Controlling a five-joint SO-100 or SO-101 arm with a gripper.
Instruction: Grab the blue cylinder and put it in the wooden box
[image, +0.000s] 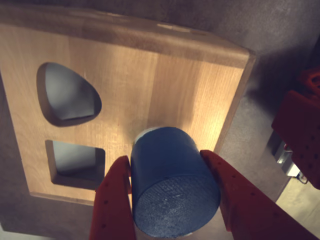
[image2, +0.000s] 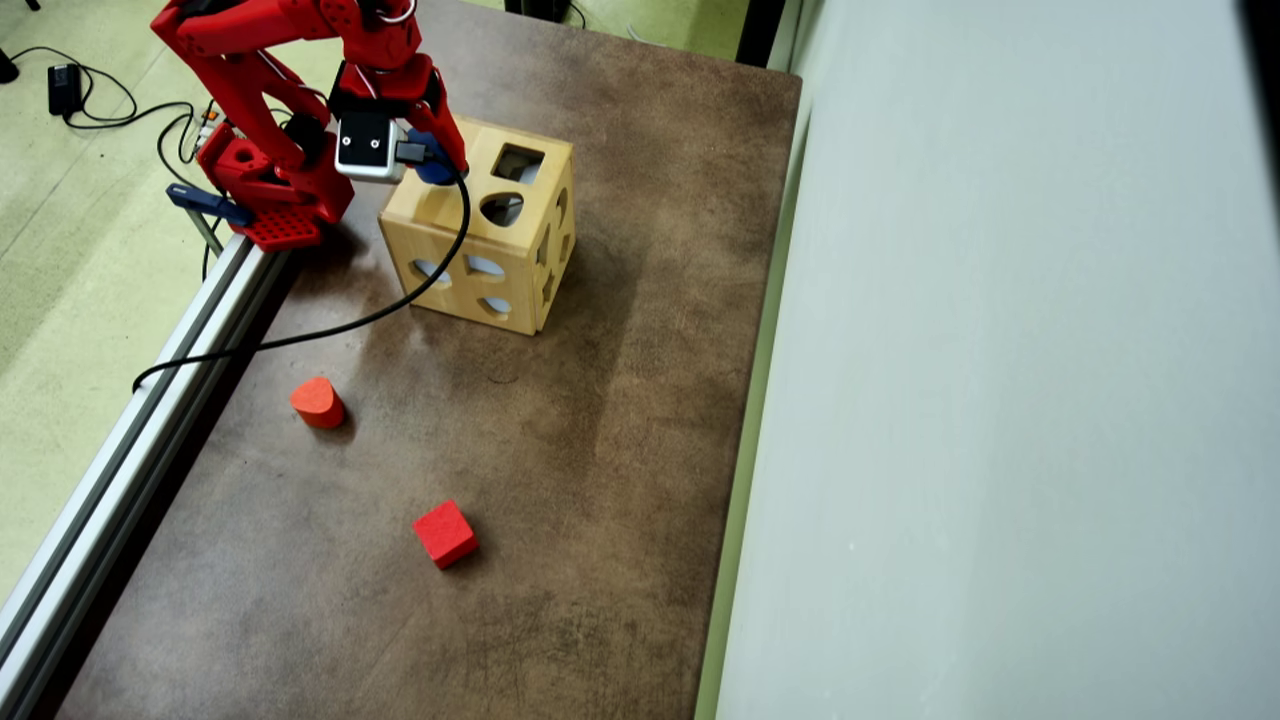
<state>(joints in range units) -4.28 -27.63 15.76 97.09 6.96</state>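
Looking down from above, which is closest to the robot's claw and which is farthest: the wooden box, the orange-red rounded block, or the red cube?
In the overhead view, from the gripper:
1. The wooden box, directly beneath the claw, at the top of the table.
2. The orange-red rounded block, lower down, near the table's left edge.
3. The red cube, lowest, toward the table's middle.

From above, the red arm's gripper (image2: 440, 160) hangs over the top face of the large light-wood box (image2: 480, 235), a bit of the blue cylinder (image2: 432, 168) showing beneath it. On the brown table (image2: 620, 420) lie 2 blocks: an orange-red rounded block (image2: 317, 402) and a red cube (image2: 445, 533).
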